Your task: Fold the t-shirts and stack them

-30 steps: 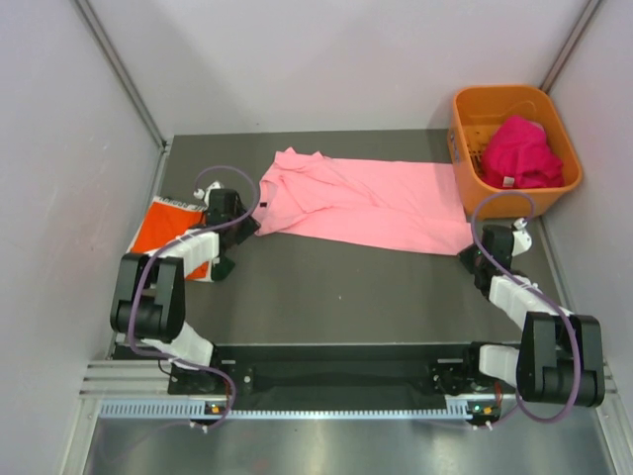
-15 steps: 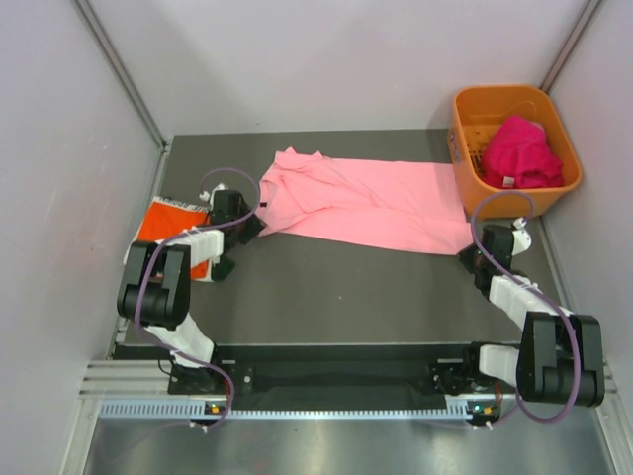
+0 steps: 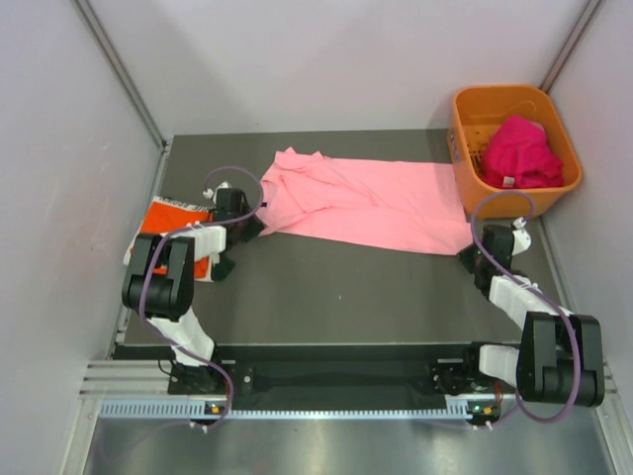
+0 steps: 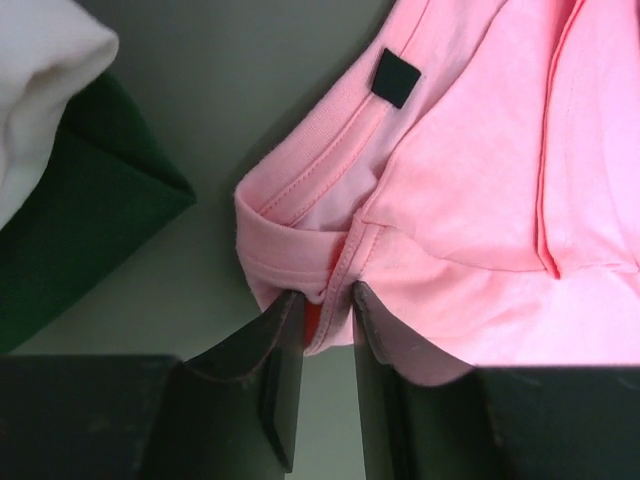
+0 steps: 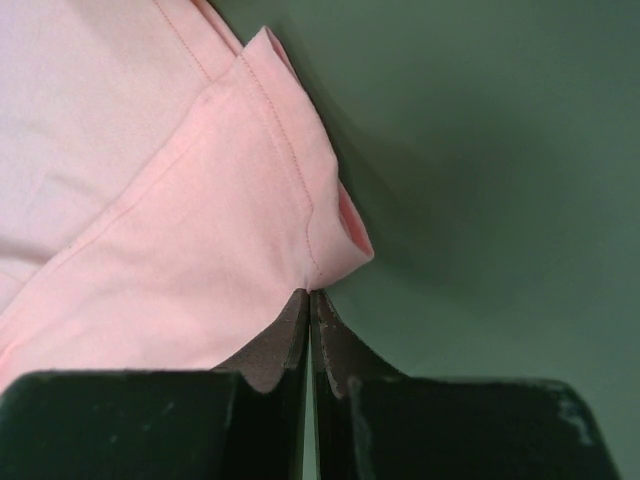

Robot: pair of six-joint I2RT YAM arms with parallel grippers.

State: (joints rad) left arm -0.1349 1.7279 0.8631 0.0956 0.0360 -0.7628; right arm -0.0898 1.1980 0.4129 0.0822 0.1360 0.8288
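We have the pink shirt stretched between both arms, likely so it can be pulled flat before the first fold. The right gripper is pressed fully together, and a hemmed corner of the shirt runs straight into its tips. We read that as a pinch on the corner, and the rest of the cloth spreads up and to the left of the fingers.

The left gripper stands narrow, with only a slim gap. The folded edge by the neckband sits just between its tips, but we cannot tell whether the cloth is truly nipped or merely touched. Left of these fingers lie a dark green shirt and a white shirt, apparently parked out of the way.

A small black square tag sits on the neckband beyond the left fingertips, and we see no writing on it. The magenta shirts wait in the basket, beyond the right gripper. A small white label shows on them, too small for us to read.
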